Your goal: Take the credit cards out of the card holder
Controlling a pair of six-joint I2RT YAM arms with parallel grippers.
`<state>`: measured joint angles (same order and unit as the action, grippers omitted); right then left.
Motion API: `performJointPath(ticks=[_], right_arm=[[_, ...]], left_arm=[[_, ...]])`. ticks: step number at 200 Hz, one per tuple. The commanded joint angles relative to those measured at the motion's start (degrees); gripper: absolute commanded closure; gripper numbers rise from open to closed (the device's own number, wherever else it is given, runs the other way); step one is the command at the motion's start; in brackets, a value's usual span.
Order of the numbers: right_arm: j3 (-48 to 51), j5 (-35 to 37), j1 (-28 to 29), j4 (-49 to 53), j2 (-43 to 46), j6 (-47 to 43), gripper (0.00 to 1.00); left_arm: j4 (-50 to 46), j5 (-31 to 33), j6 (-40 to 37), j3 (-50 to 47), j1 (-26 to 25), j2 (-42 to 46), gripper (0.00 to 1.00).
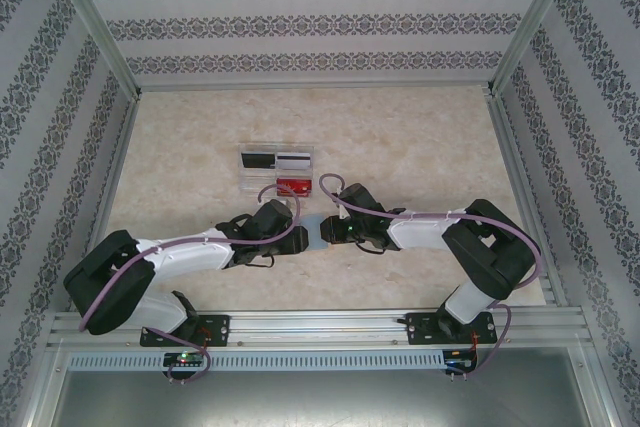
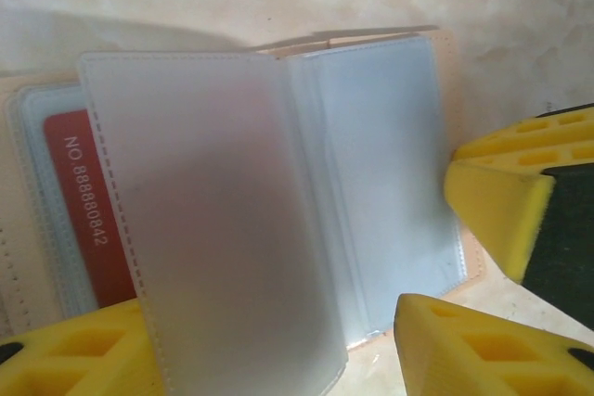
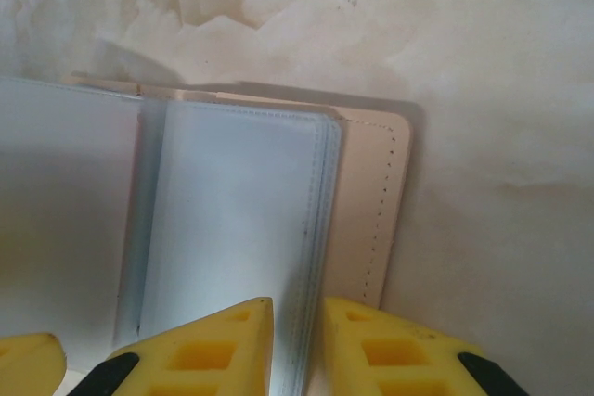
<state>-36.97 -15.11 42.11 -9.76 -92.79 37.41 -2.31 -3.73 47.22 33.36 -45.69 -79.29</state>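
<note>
Right gripper [image 3: 299, 314] pinches clear pages of the card holder [image 3: 371, 210]; left gripper [image 2: 269, 305] spread around a frosted sleeve [image 2: 213, 210], red card [image 2: 88, 210] alongside.

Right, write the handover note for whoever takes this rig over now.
Left hand: open, its fingers either side of a lifted frosted sleeve of the card holder.
Right hand: shut on the card holder's sleeve edges at the opposite side.
Done: the card holder lies open between the two hands.
Left to do: the red card sits in a sleeve, not yet out; pull it. Whether the pale sleeves hold more cards I cannot tell.
</note>
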Motion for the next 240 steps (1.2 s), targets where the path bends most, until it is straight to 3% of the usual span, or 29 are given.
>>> performJointPath(ticks=[1,48,97,127,170,213,240], right_arm=[[0.84,-0.70,-0.29,-0.16,-0.38,0.47,0.77],[2.98,2.18,-0.82,0.14,4.75,0.60,0.76],[6.96,5.61,-2.11,1.05,12.65,1.08,0.72],[7.49,5.16,-2.36,1.91,15.68,1.07,0.70],[4.89,1.91,-1.14,1.64,14.54,1.43,0.69],[-0.34,1.14,3.92,1.83,9.80,2.11,0.69],[-3.06,0.16,5.58,1.18,6.09,3.17,0.70]], left_arm=[[2.04,-1.11,-1.83,0.89,-0.18,1.46,0.42],[4.12,-3.88,-2.75,5.19,-1.02,-1.99,0.51],[6.85,-6.09,-2.13,8.70,-2.91,-7.54,0.54],[6.28,-3.63,-2.04,6.55,-3.02,-5.26,0.55],[-1.50,4.71,-2.68,2.21,-1.20,2.33,0.62],[-3.57,4.55,-2.22,-3.24,3.95,7.03,0.65],[-1.16,2.23,-1.98,-6.07,6.60,7.58,0.74]])
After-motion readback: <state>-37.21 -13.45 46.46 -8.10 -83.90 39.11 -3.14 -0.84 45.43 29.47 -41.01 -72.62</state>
